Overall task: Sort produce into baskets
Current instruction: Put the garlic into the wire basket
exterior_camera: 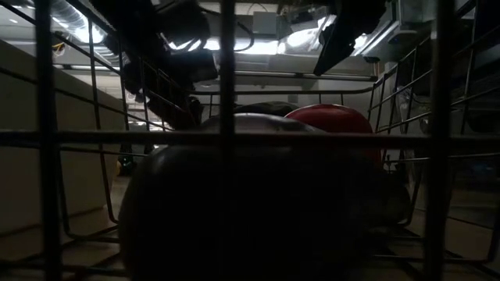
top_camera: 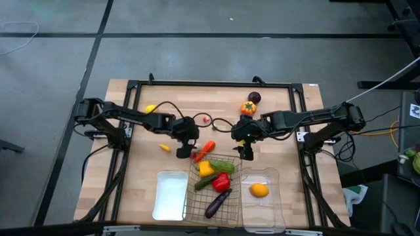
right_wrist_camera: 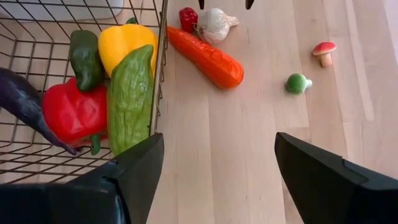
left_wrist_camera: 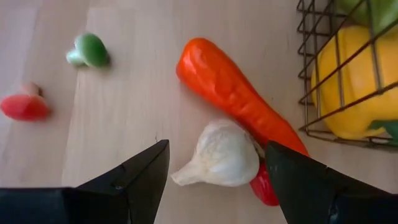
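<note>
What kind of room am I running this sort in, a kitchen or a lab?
Most likely a lab or workshop, not a kitchen. The wooden table stands in a black metal frame on grey floor marked with dark tape lines, loose cables run alongside, and bare ceiling ducting shows overhead.

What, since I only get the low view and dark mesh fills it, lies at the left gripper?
Observer: The left gripper is open, with a white garlic bulb between its fingers on the table.
Operator: Anything crowding it?
Observer: An orange carrot lies right against the garlic bulb, next to the wire basket.
Operator: And the right gripper?
Observer: The right gripper hangs open above bare table beside the wire basket, holding nothing.
</note>
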`<state>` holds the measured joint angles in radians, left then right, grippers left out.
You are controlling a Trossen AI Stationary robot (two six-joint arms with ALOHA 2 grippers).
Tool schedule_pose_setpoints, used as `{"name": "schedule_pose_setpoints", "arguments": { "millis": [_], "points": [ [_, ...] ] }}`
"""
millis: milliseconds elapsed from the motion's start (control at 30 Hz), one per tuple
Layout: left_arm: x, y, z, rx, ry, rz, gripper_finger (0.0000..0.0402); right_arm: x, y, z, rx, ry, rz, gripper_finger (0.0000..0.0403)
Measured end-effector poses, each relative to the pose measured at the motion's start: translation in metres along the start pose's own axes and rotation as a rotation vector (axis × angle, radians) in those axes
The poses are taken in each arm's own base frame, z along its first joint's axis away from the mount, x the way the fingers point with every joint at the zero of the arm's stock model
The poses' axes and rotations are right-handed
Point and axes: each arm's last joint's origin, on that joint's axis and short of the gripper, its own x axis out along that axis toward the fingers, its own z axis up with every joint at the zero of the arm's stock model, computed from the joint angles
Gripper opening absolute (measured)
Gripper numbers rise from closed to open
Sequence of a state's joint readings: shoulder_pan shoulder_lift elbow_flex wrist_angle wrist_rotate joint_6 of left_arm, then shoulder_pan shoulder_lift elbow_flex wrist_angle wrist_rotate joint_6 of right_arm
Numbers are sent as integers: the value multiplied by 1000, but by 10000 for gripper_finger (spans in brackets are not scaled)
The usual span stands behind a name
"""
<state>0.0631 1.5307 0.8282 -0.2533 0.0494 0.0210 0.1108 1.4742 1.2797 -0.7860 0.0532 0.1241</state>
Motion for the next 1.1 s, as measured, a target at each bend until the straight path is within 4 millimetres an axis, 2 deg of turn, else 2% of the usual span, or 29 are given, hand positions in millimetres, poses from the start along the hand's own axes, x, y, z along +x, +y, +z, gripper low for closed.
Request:
{"name": "schedule_pose_setpoints", "arguments": {
  "millis": [333, 700, 1100],
  "points": [
    [9, -5, -12, -60, -73, -22, 260, 0, 0, 0, 0, -3, 0, 305],
    [13, -7, -22, -51, -70, -28, 260, 0, 0, 1, 1, -10, 1, 305],
    [37, -5, -30, -80, -42, -23, 260, 0, 0, 2, 1, -18, 2, 305]
  ]
}}
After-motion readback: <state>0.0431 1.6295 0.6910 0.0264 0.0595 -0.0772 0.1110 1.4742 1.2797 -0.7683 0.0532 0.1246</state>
